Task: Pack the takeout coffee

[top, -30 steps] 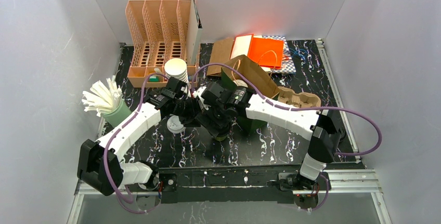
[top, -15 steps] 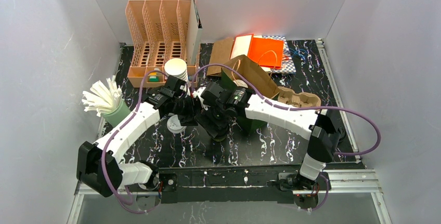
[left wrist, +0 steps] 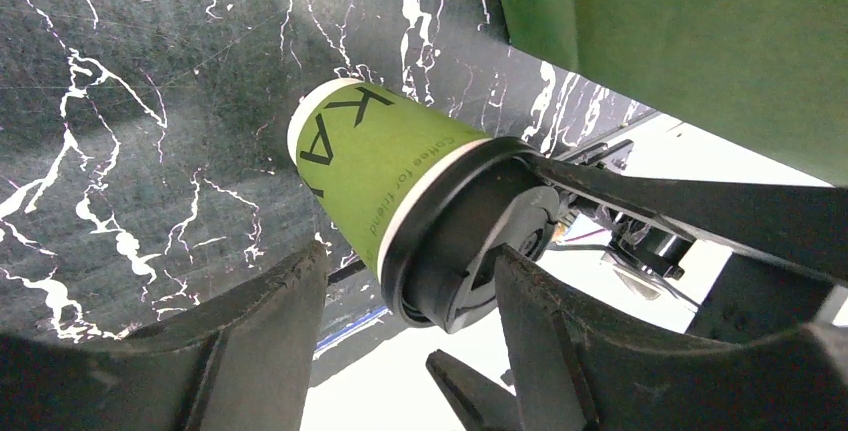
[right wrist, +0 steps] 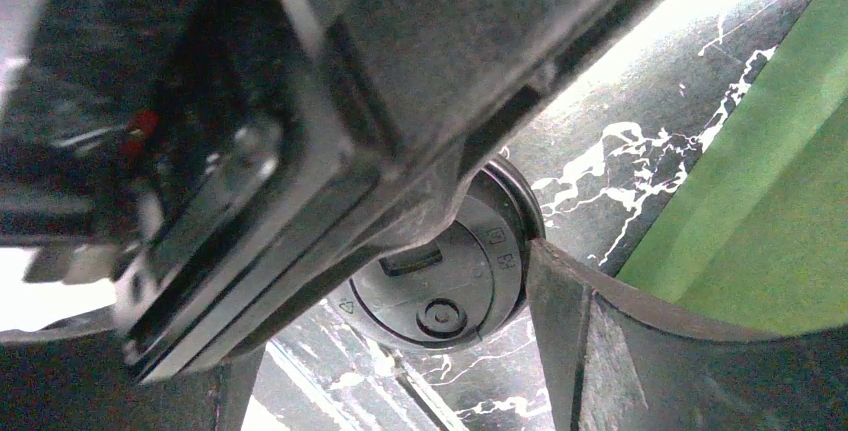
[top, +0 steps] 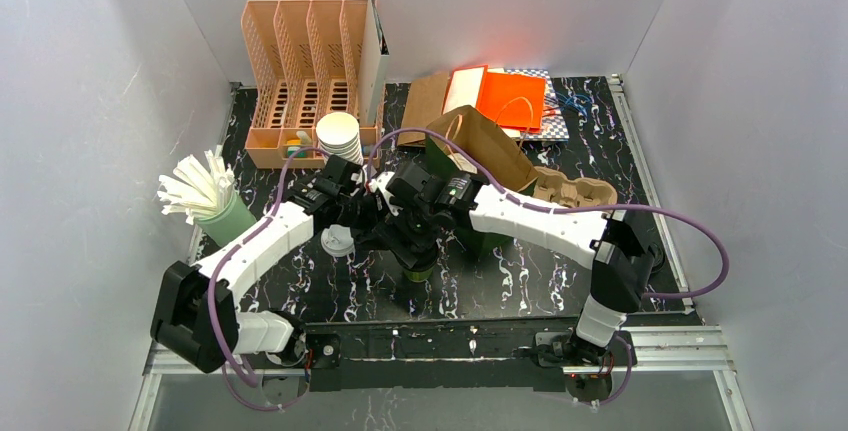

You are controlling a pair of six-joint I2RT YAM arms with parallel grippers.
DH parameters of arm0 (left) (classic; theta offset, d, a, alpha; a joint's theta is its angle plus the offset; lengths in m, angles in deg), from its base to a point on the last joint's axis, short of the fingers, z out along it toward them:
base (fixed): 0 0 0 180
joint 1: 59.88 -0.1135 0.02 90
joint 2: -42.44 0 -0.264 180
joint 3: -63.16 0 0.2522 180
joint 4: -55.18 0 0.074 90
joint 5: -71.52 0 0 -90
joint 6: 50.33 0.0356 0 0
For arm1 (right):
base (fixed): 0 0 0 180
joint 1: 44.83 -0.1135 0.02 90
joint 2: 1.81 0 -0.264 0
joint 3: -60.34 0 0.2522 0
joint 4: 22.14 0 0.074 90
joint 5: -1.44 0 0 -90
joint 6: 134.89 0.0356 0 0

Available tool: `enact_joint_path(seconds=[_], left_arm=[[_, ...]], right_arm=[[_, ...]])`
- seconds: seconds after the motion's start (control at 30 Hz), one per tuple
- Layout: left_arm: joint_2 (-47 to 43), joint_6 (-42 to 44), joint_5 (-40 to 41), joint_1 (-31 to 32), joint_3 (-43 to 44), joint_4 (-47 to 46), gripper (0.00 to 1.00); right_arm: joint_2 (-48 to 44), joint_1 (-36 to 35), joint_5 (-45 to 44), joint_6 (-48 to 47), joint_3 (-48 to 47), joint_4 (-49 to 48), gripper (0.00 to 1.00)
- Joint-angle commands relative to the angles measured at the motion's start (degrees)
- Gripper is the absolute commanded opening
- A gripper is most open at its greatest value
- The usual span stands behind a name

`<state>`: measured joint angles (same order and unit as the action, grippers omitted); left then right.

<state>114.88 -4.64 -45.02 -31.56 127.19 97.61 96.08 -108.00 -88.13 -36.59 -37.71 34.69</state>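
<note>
The takeout coffee here is a green paper cup (left wrist: 375, 166) with a black lid (right wrist: 450, 291), not a white one. It stands on the black marbled table and shows below both grippers in the top view (top: 419, 270). My left gripper (left wrist: 410, 341) is part open, with the lid beyond its fingertips. My right gripper (right wrist: 400, 351) hangs over the lid from above. Its right finger (right wrist: 560, 321) touches the lid's rim, and a gap shows on the other side. The left gripper's body hides much of the right wrist view.
A green-and-brown paper bag (top: 487, 146) stands open just right of the cup. A loose lid (top: 337, 242) lies to its left. A white cup stack (top: 338, 135), a peach rack (top: 305, 71), a straw holder (top: 205, 196), an egg-carton tray (top: 575, 189) and flat bags (top: 500, 96) ring the area.
My left gripper has opened wider at the cup's lid. The green cup now shows more plainly just below the two grippers.
</note>
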Motion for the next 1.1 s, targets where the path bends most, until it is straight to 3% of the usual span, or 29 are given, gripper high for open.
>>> enact_joint_path(seconds=[0.0,0.47,0.67,0.83,1.0,1.07], left_arm=[[1.19,1.29,-2.1,0.26,-0.42,-0.41,0.58],[1.7,2.67,-1.36,0.25,0.91,1.3,0.56],[0.2,2.32,-1.12,0.27,5.16,1.96,0.59],[-0.99,3.63,-0.64,0.34,8.45,1.99,0.6],[-2.13,10.31,1.75,1.6,11.95,2.09,0.6],[-2.51,13.99,3.52,2.99,13.11,2.4,0.66]], right_arm=[[-0.69,0.07,-0.14,0.66,-0.93,-1.23,0.96],[-8.19,0.06,-7.74,7.05,-2.02,2.62,0.98],[-14.88,0.07,-13.71,22.04,0.61,4.53,0.84],[-23.77,0.04,-14.09,33.63,9.57,-1.81,0.73],[-29.72,-0.13,-14.26,40.58,17.21,-8.15,0.69],[-32.39,-0.17,-14.23,42.78,20.76,-10.87,0.69]])
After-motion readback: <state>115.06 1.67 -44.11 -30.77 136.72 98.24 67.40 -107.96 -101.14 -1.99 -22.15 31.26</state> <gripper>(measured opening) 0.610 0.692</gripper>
